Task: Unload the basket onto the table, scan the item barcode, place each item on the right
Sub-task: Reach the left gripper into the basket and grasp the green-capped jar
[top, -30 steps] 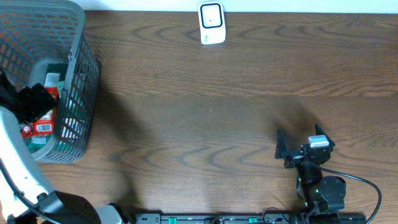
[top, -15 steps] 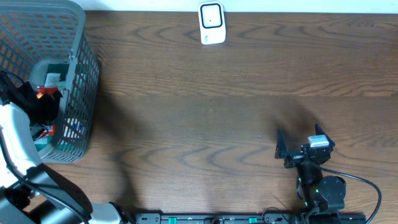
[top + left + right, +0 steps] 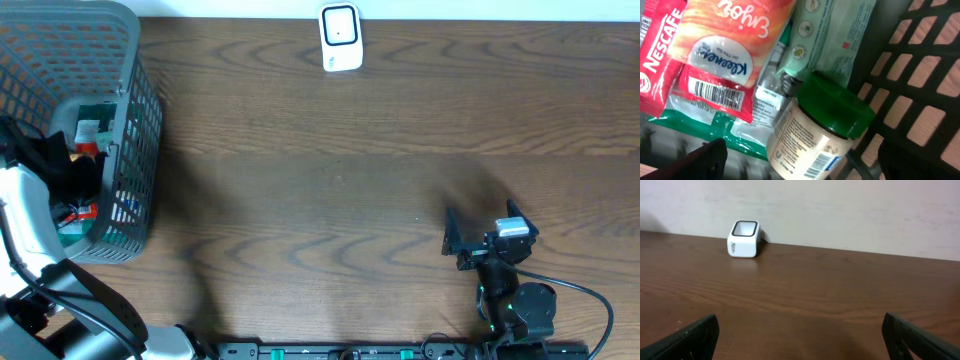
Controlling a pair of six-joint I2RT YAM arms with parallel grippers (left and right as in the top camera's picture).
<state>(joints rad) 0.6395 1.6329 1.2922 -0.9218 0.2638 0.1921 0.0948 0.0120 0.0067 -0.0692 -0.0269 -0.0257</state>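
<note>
Basket (image 3: 135, 130) grey, lattice-patterned. Jar (image 3: 805, 145) cream, lid (image 3: 837, 105) green. Nescafe sachet (image 3: 657, 55) red, white lettering. Scanner (image 3: 341, 40) white, black-rimmed. Tabletop (image 3: 350, 170) dark brown, wood-grained.

The left arm (image 3: 25, 225) stretches to the far left, its white link curving forward. The left end effector (image 3: 65, 165) points steeply down, fingers spread wide and gripping nothing. The right arm (image 3: 525, 305) sits folded low. The right end effector (image 3: 480, 225) is level and faces forward, fingers wide apart and empty.
</note>
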